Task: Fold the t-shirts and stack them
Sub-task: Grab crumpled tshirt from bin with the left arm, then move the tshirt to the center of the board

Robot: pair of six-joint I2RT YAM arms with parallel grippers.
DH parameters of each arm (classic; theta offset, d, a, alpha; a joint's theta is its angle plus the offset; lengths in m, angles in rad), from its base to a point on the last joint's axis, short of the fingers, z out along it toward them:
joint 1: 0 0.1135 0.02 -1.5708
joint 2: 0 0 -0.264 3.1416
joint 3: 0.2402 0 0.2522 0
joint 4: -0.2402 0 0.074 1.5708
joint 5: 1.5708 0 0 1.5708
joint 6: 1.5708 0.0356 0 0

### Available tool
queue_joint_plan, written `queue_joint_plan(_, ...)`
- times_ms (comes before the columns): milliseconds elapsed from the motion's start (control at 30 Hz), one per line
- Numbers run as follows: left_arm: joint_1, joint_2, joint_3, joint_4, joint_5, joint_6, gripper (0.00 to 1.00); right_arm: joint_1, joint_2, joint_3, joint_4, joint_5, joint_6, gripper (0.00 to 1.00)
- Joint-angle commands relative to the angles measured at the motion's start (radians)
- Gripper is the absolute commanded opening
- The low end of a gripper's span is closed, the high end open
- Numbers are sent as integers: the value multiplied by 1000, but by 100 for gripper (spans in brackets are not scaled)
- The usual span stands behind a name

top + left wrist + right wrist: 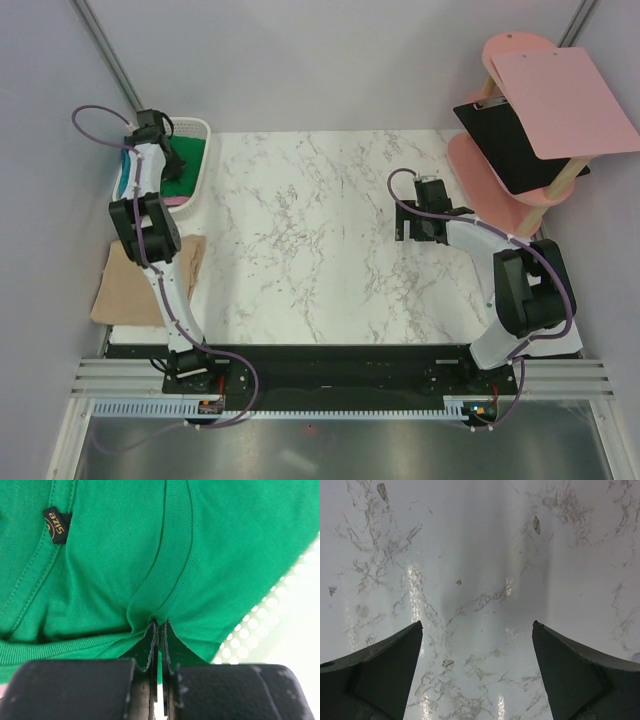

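Observation:
The bright green t-shirt lies in the white plastic basket at the back left, over teal-blue and pink cloth. My left gripper is down in the basket and shut on a pinched fold of the green t-shirt near its collar; the jaws stand almost together with cloth between them. A tan t-shirt lies at the table's left edge, partly under the left arm. My right gripper hangs open and empty over the bare marble top.
A pink shelf stand with a black clipboard stands at the back right. Grey walls close in left and right. The marble table spreads between the arms.

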Motion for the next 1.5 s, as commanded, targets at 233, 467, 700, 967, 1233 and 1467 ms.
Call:
queue_joint_plan(233,-7,-372,82,7,248,-39,2,-4,-20,-35,40,-9,17,98)
queue_joint_plan(467,-146,-574,-28,21,404,16,2,-4,-75,-31,35,-7,26,98)
queue_joint_plan(700,-473,-700,-353,24,382,53,2,-2,-178,-42,11,25,29,98)
queue_joint_plan(967,-803,-722,-311,55,303,26,2,-2,-306,-57,-29,102,34,98)
queue_joint_plan(1233,-818,-916,-653,128,55,74,2,-4,-352,-96,-32,117,43,98)
queue_joint_plan(1467,-825,-966,-967,104,326,-69,2,-5,-336,-104,-23,73,61,98)
